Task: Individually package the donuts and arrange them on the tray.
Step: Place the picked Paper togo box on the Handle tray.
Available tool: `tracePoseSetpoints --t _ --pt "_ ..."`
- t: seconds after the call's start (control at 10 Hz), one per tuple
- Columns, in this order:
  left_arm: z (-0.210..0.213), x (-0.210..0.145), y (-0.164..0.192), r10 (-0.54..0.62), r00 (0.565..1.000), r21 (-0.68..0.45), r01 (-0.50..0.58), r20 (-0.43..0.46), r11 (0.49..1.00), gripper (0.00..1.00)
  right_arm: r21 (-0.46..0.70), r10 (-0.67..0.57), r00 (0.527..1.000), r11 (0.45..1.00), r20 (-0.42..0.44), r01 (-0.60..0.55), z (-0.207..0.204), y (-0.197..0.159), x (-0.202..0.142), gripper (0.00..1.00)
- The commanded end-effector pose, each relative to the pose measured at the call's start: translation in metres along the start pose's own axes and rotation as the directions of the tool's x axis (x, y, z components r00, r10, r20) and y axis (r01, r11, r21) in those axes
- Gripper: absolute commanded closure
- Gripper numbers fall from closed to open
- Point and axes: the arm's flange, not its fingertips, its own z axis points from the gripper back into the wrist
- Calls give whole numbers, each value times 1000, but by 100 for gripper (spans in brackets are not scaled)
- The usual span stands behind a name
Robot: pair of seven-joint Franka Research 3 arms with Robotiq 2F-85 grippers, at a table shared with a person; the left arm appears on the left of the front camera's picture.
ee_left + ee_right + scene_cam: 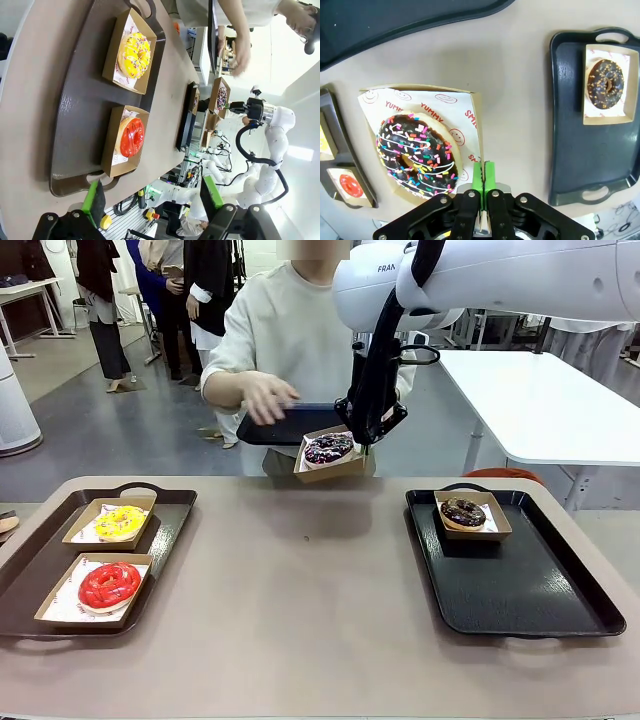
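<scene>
The soft, light dark-glazed sprinkled ring donut (416,152) is carried above the counter (320,570) in its thin brown cardboard box (475,107), whose bendy edge is pinched by the tightly closed right gripper (484,177).

Glossy white rounded robot arm casings (520,275) with partial black lettering, black two-finger right gripper (368,445) with green pads, looped black cable beside wrist, left gripper (152,197) black with screwed knuckles, person's cream long-sleeved sweatshirt (290,335)
</scene>
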Motion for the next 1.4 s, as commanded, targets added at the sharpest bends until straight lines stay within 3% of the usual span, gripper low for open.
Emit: tracePoseSetpoints --t 0.0,0.3,0.4,0.8,1.0,1.3 --pt "1 -3 -1 -1 1000 -6 1 7 1000 0 10 -4 1000 1000 4 4 -2 -5 -5 100" --pt "1 -3 -1 -1 1000 -6 1 7 1000 0 0 0 1000 1000 0 0 0 0 0 98" --pt "1 -3 -1 -1 1000 -6 1 7 1000 0 9 72 997 997 -20 -72 2 -15 -14 98" --pt "1 -3 -1 -1 1000 -6 1 7 1000 0 41 139 990 990 -16 -139 3 -122 -104 98" --pt "1 -3 -1 -1 1000 -6 1 7 1000 0 82 94 996 992 3 -94 -19 -179 -119 98" --pt "1 -3 -1 -1 1000 -6 1 7 1000 0 59 126 992 990 27 -127 -60 -237 -124 98"
